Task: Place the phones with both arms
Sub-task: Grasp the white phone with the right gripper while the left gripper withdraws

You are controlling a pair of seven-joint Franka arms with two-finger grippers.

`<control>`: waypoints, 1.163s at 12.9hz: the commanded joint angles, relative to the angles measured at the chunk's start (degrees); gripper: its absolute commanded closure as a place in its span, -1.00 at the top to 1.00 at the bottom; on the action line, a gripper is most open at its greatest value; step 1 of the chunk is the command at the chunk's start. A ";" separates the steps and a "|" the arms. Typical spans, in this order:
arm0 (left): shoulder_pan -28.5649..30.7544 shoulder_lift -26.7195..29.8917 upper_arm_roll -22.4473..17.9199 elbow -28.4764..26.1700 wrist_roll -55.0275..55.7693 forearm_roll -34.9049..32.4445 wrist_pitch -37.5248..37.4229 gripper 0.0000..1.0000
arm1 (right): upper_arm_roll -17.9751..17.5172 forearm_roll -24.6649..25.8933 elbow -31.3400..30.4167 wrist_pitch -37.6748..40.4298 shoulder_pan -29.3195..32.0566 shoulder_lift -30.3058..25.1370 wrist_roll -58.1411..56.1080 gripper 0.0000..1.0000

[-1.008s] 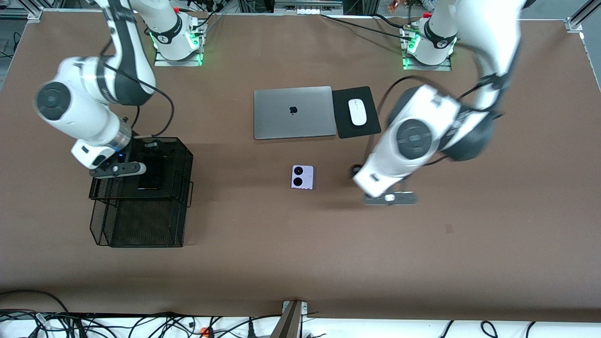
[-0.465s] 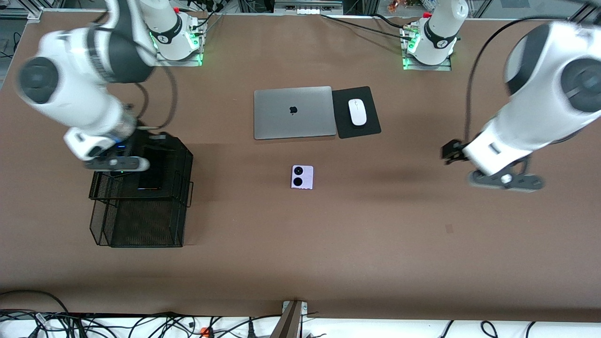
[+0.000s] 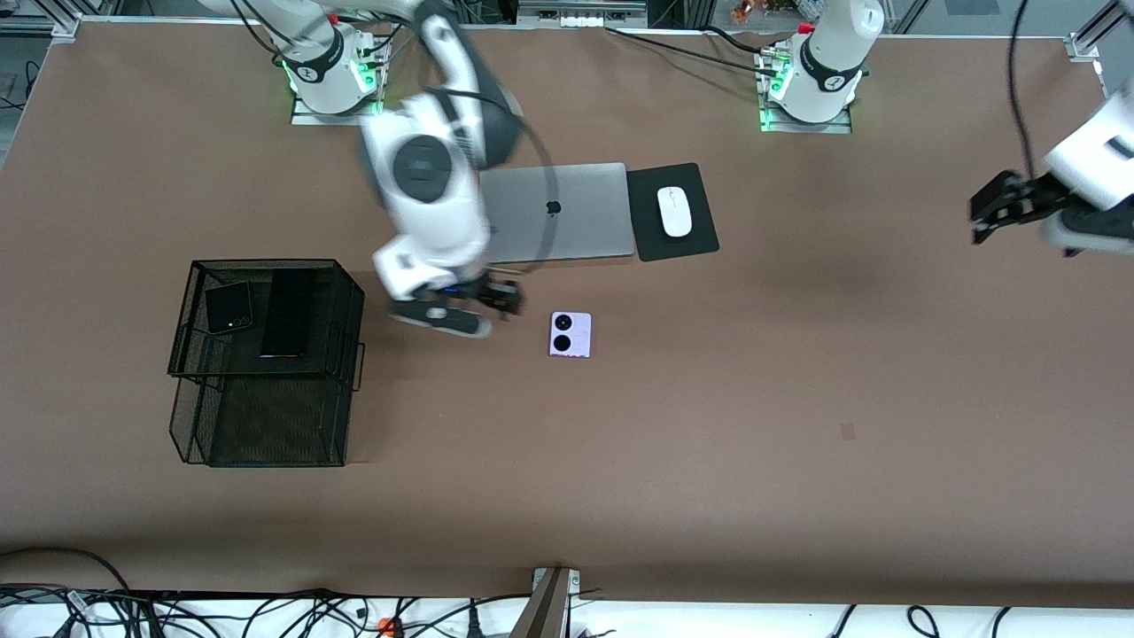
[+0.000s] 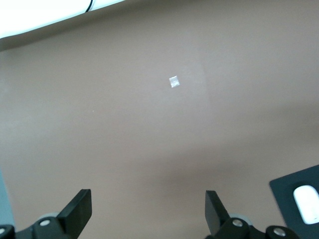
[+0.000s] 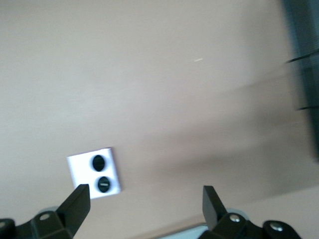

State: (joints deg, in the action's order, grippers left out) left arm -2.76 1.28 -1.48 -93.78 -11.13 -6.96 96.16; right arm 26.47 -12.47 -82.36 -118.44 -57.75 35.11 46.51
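In the front view, a black wire basket [image 3: 266, 363] is seen at the left of the frame, on the brown counter [image 3: 709, 425]. Two of the phones are lying in its upper tier: the small squarish black phone [image 3: 229, 307] toward the basket's upper left corner, and the long slim black phone [image 3: 286, 313] just beside it, toward the middle of the frame. The two are close together, though whether they touch cannot be told.

The pale lilac phone [image 3: 570, 334] is found flat on the counter near the centre of the frame, its two black circles facing up. It is shown again in the lower left of the right wrist view [image 5: 94, 172], where nothing is touching it.

The right gripper [image 3: 483, 306] is held over the bare counter between the basket and the lilac phone, just beside the phone and apart from it. Its fingers [image 5: 76, 206] are spread wide with nothing between them. The arm is motion-blurred, and part of the silver laptop [image 3: 567, 211] in the upper middle of the frame is covered by it.

The left gripper [image 3: 997, 208] is seen at the right edge of the frame, over bare counter and well apart from all three phones. Its fingers [image 4: 79, 211] are likewise spread, and nothing is gripped. A white mouse [image 3: 674, 212] is resting on a black pad [image 3: 700, 235] beside the laptop.
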 commanded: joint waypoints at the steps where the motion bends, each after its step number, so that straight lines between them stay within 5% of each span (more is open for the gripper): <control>1: -0.14 2.32 -0.36 -4.66 -2.76 2.13 1.06 1.00 | -3.51 0.08 14.73 1.01 0.88 11.09 8.83 1.00; 4: 0.73 1.27 -0.72 -3.52 -3.46 5.03 0.43 1.00 | -4.76 0.16 19.87 -0.73 -0.61 16.65 13.50 1.00; 15: 1.27 0.21 -0.37 -2.46 2.07 5.29 0.43 1.00 | -5.20 0.43 17.50 -8.12 -1.49 25.01 7.63 1.00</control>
State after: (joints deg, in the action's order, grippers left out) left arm -1.74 1.99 -2.11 -97.32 -10.48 -3.25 96.60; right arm 21.68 -12.43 -65.10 -124.72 -59.49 59.32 55.17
